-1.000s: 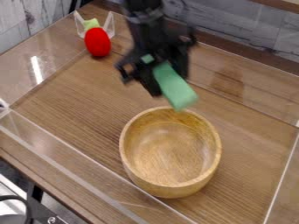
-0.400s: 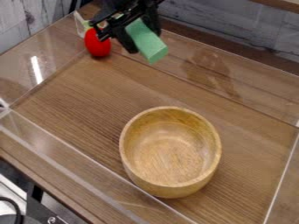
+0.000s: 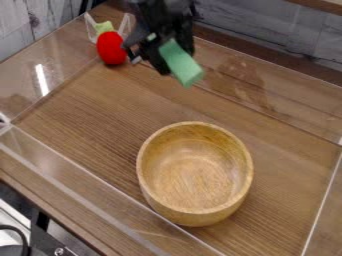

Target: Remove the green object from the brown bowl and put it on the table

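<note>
Gripper (image 3: 171, 52): pinching the green object (image 3: 183, 67), which I carry tilted above the table (image 3: 94, 120), beyond the empty brown bowl (image 3: 195, 172). Red toy (image 3: 111, 48) just beside. I should lower onto bare wood, clear of both, before letting go.

The brown bowl (image 3: 195, 172) sits on the table (image 3: 94, 110) toward the near right, with nothing in it. Well behind it, toward the far left, the gripper (image 3: 168, 55) hangs above the tabletop with the green object (image 3: 181, 63) clamped between its jaws, clear of the bowl. Just left of the gripper, a round toy (image 3: 111, 48) stands near the back wall (image 3: 267, 30).
</note>
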Action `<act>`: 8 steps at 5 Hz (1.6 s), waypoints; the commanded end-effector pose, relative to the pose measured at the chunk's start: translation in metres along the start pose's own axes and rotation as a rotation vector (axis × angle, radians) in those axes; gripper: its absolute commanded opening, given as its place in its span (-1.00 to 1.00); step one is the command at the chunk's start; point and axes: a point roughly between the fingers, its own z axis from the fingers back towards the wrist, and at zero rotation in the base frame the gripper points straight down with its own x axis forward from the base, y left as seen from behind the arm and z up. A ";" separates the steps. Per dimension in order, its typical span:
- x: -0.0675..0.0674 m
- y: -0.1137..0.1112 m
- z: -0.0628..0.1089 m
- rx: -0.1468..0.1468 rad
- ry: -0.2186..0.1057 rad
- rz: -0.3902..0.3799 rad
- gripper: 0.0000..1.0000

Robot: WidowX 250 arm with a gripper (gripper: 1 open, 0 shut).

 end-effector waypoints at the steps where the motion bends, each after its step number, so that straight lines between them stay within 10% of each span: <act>1: 0.003 -0.010 -0.009 -0.020 -0.063 0.064 -1.00; 8: 0.041 -0.010 -0.023 -0.054 -0.197 0.273 -1.00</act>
